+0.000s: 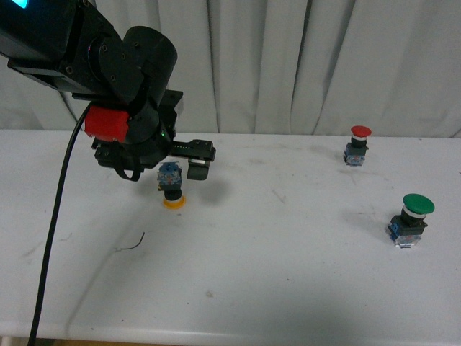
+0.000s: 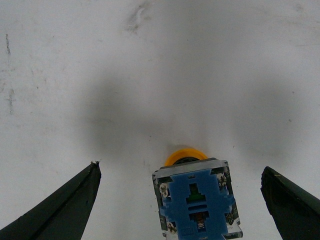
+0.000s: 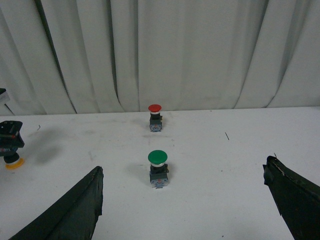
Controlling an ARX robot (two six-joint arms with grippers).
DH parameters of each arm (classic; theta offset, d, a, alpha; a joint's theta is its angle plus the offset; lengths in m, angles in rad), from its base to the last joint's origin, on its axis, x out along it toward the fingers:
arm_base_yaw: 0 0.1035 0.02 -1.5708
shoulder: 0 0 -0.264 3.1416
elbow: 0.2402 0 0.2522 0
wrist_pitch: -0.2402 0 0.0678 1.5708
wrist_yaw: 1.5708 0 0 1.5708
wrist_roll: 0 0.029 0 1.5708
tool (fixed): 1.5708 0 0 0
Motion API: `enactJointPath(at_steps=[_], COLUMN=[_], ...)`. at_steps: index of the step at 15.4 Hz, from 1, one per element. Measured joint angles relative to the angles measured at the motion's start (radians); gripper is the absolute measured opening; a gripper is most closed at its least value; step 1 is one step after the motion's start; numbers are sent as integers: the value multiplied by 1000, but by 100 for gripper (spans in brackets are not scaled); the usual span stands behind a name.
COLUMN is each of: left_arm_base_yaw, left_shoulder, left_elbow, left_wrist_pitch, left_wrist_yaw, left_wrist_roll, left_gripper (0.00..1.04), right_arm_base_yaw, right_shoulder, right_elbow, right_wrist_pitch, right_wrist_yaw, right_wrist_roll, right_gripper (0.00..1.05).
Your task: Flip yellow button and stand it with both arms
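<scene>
Under left claw (image 2: 180, 166): yellow button (image 1: 171, 187), cap down on bench (image 1: 288, 274), blue base up.
Left claw: spread wide, straddling it, not touching.
Right claw (image 3: 183, 165): spread, empty.

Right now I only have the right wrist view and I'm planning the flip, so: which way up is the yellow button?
Observer: Upside down. In the front view the button rests on its yellow cap, blue base on top.
Operator: Is it gripped?
Observer: No. The left wrist view shows the left gripper open, with a finger on each side and clear gaps to the base.
Operator: Is my side close to it?
Observer: The right gripper is nowhere in the front view; only the left arm is over the button.
</scene>
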Motion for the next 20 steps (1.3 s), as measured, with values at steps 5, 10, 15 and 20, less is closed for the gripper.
enactJointPath(at_steps=[5,10,15,20], left_arm_base_yaw=[5,1,6,26], left_shoulder=[4,4,-43,-224], left_elbow=[16,22,-7,-142], left_wrist_pitch=[-13,-19,5,132], left_wrist_yaw=[-18,-5,33,201], left_wrist_roll=[2,-2,0,-39], left_gripper=[46,34,33,33], right_arm_base_yaw=[0,0,0,0], right_shoulder=[0,0,0,0], right_elbow=[0,0,0,0], right_wrist_pitch=[0,0,0,0], right_wrist_yaw=[0,0,0,0], right_wrist_roll=[0,0,0,0], right_gripper=[98,98,98,98])
